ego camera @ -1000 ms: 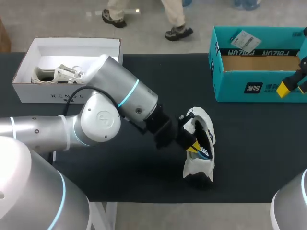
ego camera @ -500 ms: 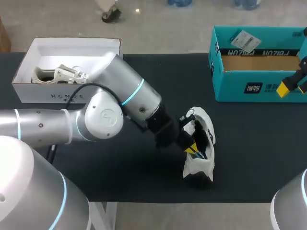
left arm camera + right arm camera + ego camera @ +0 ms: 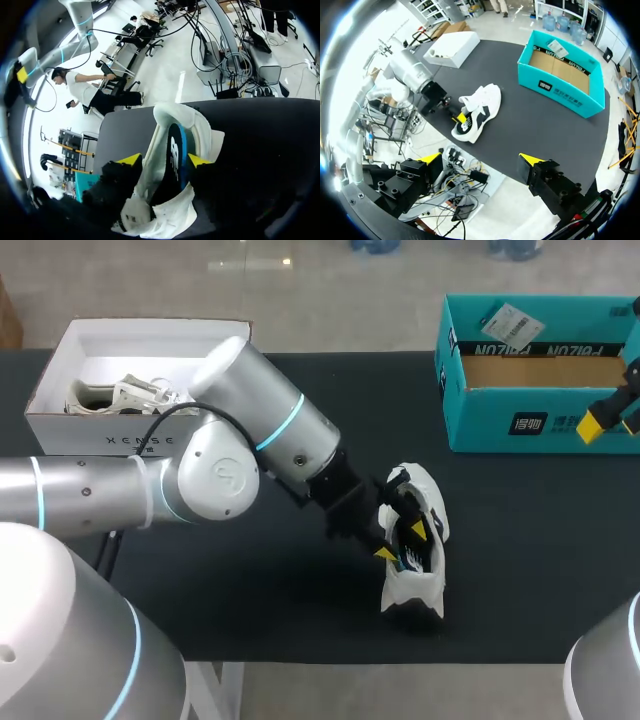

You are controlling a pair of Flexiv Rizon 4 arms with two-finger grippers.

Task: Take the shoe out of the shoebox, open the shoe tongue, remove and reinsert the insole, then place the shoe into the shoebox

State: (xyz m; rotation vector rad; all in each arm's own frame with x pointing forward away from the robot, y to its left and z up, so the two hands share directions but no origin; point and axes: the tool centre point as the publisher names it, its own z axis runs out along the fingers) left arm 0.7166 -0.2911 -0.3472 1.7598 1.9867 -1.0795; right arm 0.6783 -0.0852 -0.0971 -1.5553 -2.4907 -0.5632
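The left hand (image 3: 401, 541) is down on the shoe (image 3: 412, 590), which lies on the dark tabletop (image 3: 520, 540), out of both boxes. Its fingers are about half open. One yellow tip sits outside the shoe's near side wall and the other over the open mouth, so the wall and the dark insole (image 3: 175, 155) lie between them. Whether either pad actually presses the wall is hard to tell from here; it looks like a loose straddle, not a grip.

The shoe's long axis runs straight ahead of this hand. What looks like the rounded heel is out beyond the tips, and the folded-back tongue is crumpled under the wrist. The insole is directly under the spread, so I judge the next move depends on closing onto its edge and not the wall.

The right hand (image 3: 480, 159) hangs high and well off to the side, its fingers wide and holding nothing. The left arm is far nearer.

The teal box (image 3: 540, 425) stands open near the right hand, and the white shoebox (image 3: 120, 440), holding another shoe (image 3: 120, 395), sits back behind the left arm. Nothing lies between shoe and hand.
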